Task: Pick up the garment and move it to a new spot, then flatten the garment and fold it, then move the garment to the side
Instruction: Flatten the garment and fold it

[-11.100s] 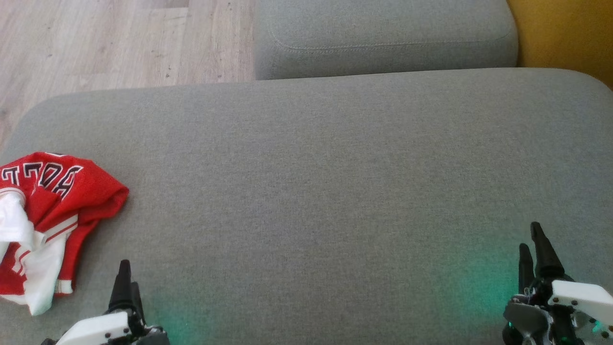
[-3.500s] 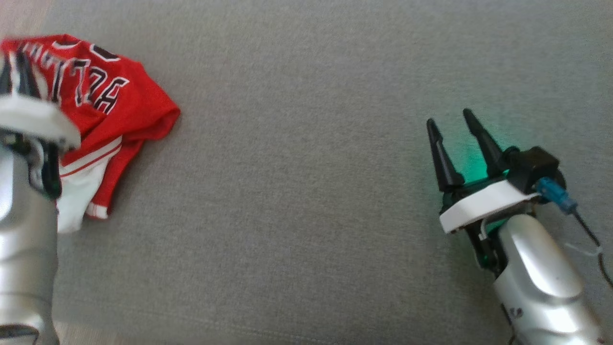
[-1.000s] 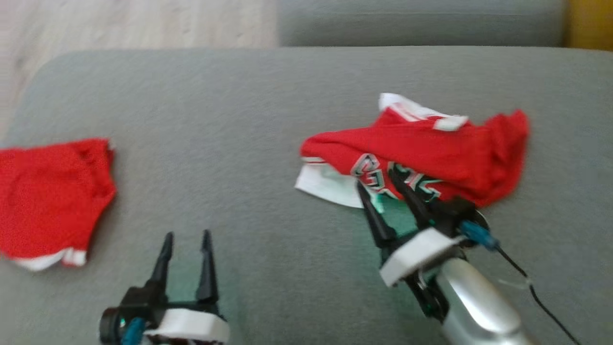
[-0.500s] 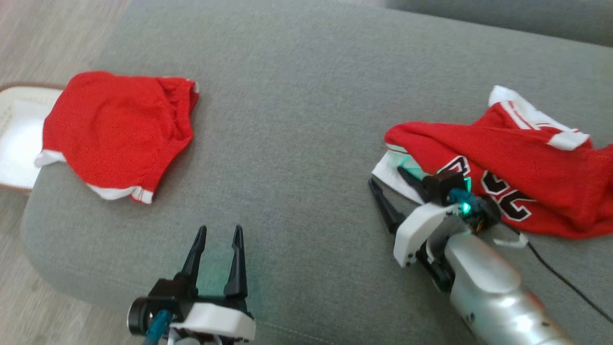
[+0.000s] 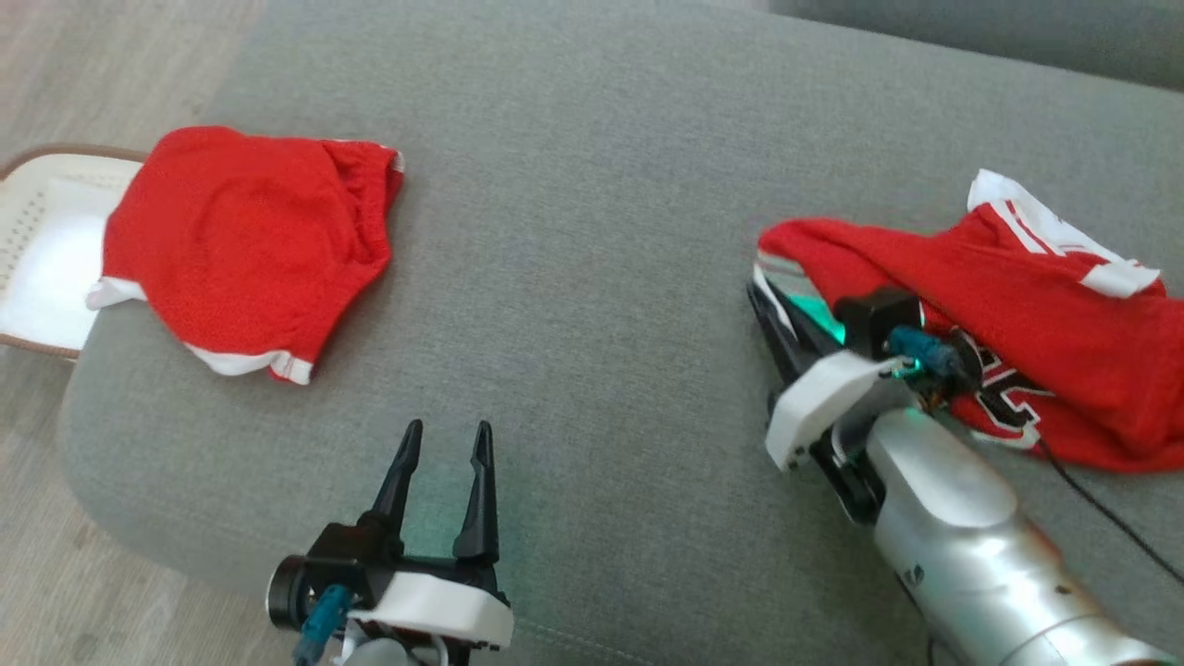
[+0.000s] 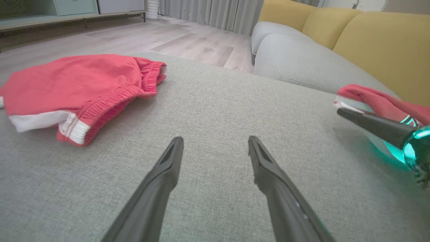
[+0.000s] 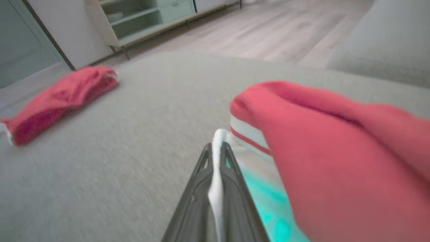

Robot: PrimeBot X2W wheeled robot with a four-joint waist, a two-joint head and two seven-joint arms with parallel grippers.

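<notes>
Most steps are waiting: right gripper [image 7: 218,148] is pinching the white hem of the jersey [image 5: 1064,370] near the cushion [image 5: 592,231] right edge, left gripper [image 5: 446,439] is hovering, fingers wide; flattening and folding are seemingly remaining.

Grey fabric sofa seat [image 5: 592,185], second grey cushion [image 6: 295,64] behind. Yellow back cushions [image 6: 379,37]. Pale wood plank floor [image 6: 188,37]. Grey curtains [image 6: 208,11], low shelf cabinet [image 7: 151,16]. White basket [image 5: 37,240] beside seat's left edge.

Crumpled red, white-trimmed jersey [image 5: 1045,310] lies on the grey cushion [image 5: 592,185].
</notes>
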